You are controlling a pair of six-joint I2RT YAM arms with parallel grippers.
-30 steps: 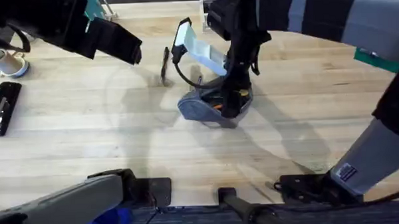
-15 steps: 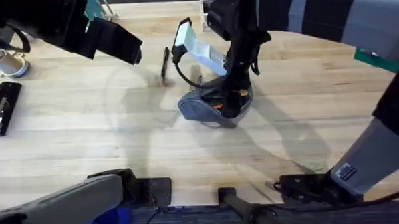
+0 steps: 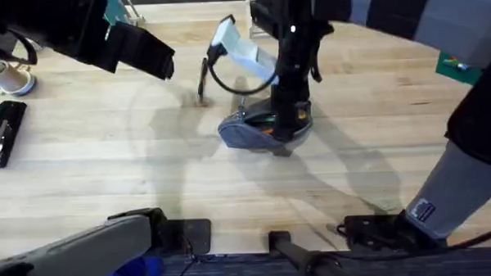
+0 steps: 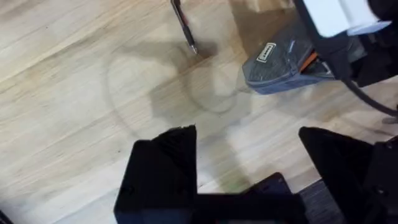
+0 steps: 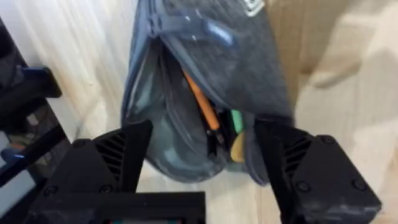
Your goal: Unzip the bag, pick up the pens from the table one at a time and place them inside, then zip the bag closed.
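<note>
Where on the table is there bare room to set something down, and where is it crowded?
Bare table stretches right of the bag, and a broad patch lies between the bag and the near edge. It is crowded around the open bag, where the right gripper hovers, with the pen just behind.

A pale wooden table (image 3: 107, 171) carries a blue-grey bag (image 3: 247, 134), lying unzipped beneath the right gripper (image 3: 284, 130). A black pen (image 3: 202, 80) rests on the planks near the left gripper (image 3: 168, 65); a dark stapler-like tool (image 3: 1, 132) sits far off.
</note>
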